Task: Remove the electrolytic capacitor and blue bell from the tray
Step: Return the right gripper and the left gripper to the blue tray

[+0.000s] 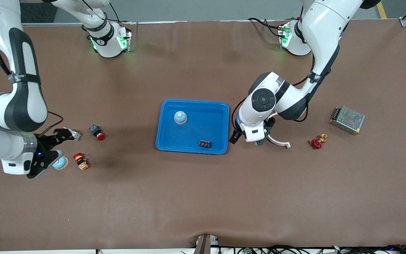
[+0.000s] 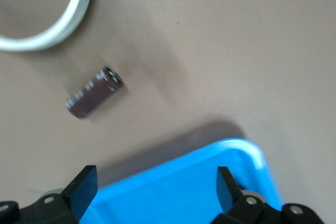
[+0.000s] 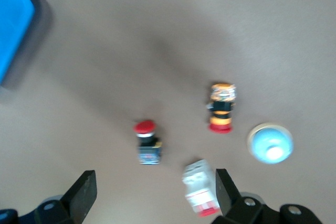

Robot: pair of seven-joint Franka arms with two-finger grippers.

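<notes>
Electrolytic capacitor (image 2: pixel 94 92) lies on its side on the bare worktop (image 1: pixel 203 197), just off the tray (image 1: pixel 192 146) at its short edge toward the left arm's end. It is ahead of the open left pincer (image 1: pixel 247 139), with its long axis slanted across the jaw line. The blue bell (image 1: pixel 61 163) sits on the worktop beside the open right pincer (image 1: pixel 56 146). A second blue dome (image 1: pixel 180 117), probably another bell, remains in the tray, nearer the left pincer.

No readable text, labels or numbers anywhere.
</notes>
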